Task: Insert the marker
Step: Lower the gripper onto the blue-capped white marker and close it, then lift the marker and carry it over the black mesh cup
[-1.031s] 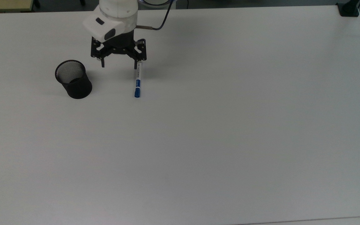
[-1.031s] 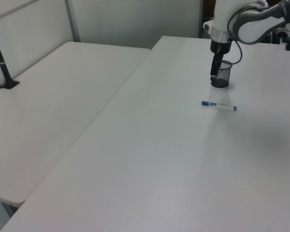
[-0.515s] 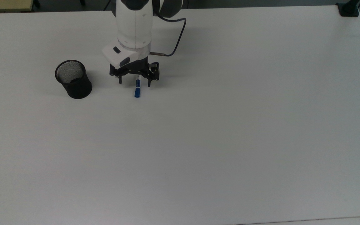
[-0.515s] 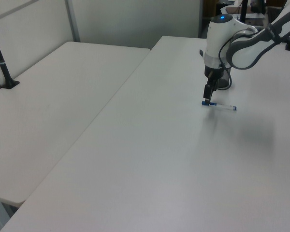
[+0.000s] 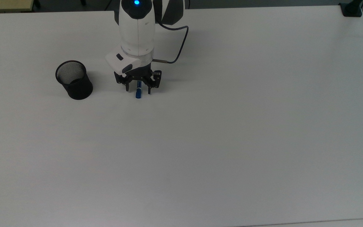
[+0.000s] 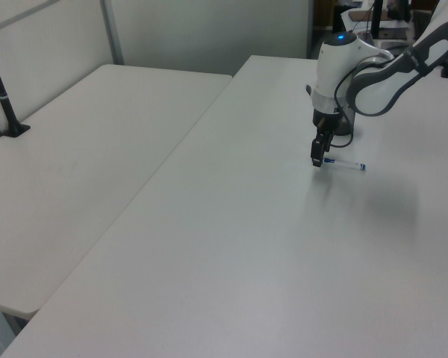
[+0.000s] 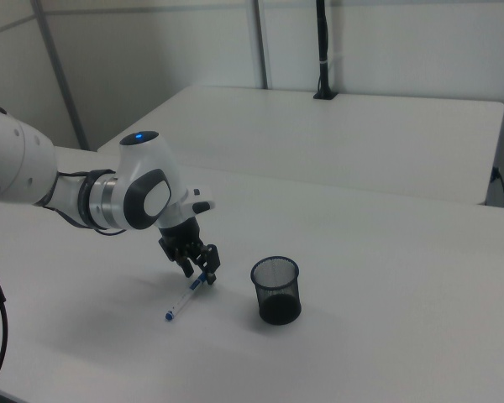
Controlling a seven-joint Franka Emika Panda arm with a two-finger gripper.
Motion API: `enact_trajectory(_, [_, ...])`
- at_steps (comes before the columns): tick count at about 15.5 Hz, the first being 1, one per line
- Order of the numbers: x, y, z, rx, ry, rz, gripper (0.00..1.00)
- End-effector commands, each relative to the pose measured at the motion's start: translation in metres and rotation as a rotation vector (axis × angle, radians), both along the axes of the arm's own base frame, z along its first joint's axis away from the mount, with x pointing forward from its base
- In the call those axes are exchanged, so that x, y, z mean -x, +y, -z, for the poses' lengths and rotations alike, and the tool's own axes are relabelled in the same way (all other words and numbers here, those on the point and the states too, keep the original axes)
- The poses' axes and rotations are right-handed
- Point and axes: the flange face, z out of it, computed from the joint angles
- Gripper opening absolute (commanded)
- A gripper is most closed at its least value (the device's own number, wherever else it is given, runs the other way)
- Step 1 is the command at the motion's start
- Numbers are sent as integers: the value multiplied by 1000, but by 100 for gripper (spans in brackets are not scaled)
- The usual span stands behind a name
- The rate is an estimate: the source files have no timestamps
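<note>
The marker [image 5: 138, 94] lies flat on the white table [image 5: 232, 126], and its blue cap end points toward the top view's bottom. My gripper [image 5: 138, 90] is low over the capped end and open, with one finger on each side of the marker. The arm hides most of the white barrel in the top view. In the left view the gripper [image 6: 316, 162] covers the marker's [image 6: 346, 165] left end. In the right view the gripper [image 7: 200, 277] stands over the marker's [image 7: 181, 303] upper end. The black mesh cup [image 5: 73, 79] stands upright to the top view's left of the gripper, also seen as the cup [image 7: 275, 290].
A black clamp [image 5: 351, 9] sits on the table corner at the top view's top right. The arm's cable [image 5: 176, 47] loops beside the wrist. A second white table [image 6: 82, 164] with a black post [image 6: 4, 97] adjoins at the left view's left.
The gripper swung from beside the cup to the marker, came down over it and shifted toward its blue cap end. Its fingers now stand closer together. Marker and cup have not moved.
</note>
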Motion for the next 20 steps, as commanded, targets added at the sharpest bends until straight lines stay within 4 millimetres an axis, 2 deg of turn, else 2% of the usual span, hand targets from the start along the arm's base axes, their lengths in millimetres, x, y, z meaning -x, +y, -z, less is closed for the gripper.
enact_trajectory(1, [-2,2,7,-16,-22,37,20])
enact_trajectory(2, [-3,2,5,-17,-27,40,1])
enact_trajectory(4, [-4,1,-4,-18,-43,45,0])
enact_trajectory(5, [-9,-2,-18,-19,-69,52,0])
enact_trajectory(10, [-10,-31,-109,-41,-225,130,0])
enact_trajectory(15, [2,-77,-192,-55,-427,216,0])
enact_trajectory(16, [6,-85,-199,-50,-468,219,0])
enact_trajectory(20, [16,-134,-205,10,-600,187,0])
